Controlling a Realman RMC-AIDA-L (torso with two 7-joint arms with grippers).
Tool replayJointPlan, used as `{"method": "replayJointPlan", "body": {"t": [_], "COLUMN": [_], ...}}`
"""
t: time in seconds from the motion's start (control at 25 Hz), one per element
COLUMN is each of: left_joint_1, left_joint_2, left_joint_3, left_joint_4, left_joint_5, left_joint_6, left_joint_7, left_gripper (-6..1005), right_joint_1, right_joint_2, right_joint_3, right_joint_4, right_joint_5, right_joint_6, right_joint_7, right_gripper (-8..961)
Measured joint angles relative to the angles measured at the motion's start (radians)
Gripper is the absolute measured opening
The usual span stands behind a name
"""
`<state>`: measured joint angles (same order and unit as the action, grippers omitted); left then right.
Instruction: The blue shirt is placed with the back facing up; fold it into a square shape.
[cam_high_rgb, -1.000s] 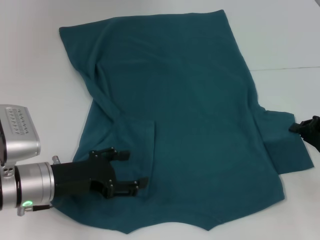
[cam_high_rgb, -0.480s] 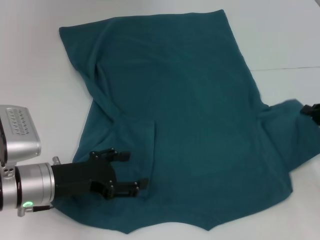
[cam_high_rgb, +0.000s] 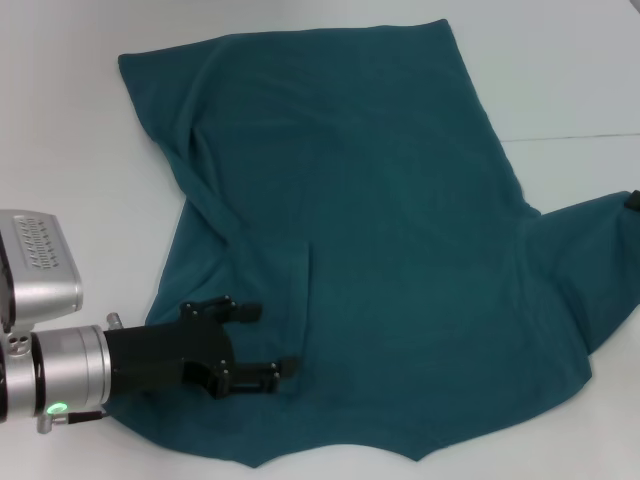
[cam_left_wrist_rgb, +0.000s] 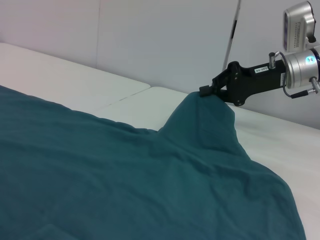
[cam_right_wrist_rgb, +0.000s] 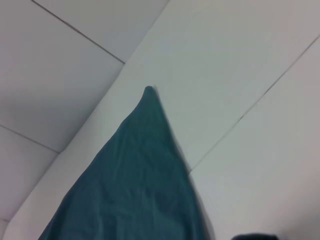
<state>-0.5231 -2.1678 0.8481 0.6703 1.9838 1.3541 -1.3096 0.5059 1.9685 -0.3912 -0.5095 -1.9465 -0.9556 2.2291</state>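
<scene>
While the dark teal-blue knit T-shirt (cam_high_rgb: 360, 230) lies spread across the white table (cam_high_rgb: 70, 140), right gripper (cam_left_wrist_rgb: 207, 91) is clamped on its sleeve, lifted at the right edge. Left gripper (cam_high_rgb: 262, 342) hovers over the near-left part of the shirt, fingers apart.

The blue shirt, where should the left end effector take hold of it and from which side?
Probably the flat sleeve edge of the blue shirt under the left end effector, approached from the robot's left side. The right end effector already lifts the opposite sleeve.
</scene>
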Motion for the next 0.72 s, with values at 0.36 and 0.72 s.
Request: {"method": "replayJointPlan", "body": {"t": [0.36, 0.72], "left_joint_1": [-0.001, -0.003], "left_joint_2": [-0.001, -0.001], "left_joint_3": [0.005, 0.005], "left_joint_4": [-0.002, -0.002], "left_joint_5": [-0.001, 0.000], "left_joint_6": [-0.001, -0.001], "left_joint_7": [-0.001, -0.002], "left_gripper": [907, 906], "right_joint_1": [0.016, 0.035], "right_joint_2": [-0.013, -0.012], "right_joint_3": [-0.004, -0.020], "right_joint_4": [-0.007, 0.001], "right_joint_5": [-0.001, -0.007], "right_joint_6": [0.024, 0.015], "right_joint_7": [-0.002, -0.012], "right_gripper": [6, 6]}}
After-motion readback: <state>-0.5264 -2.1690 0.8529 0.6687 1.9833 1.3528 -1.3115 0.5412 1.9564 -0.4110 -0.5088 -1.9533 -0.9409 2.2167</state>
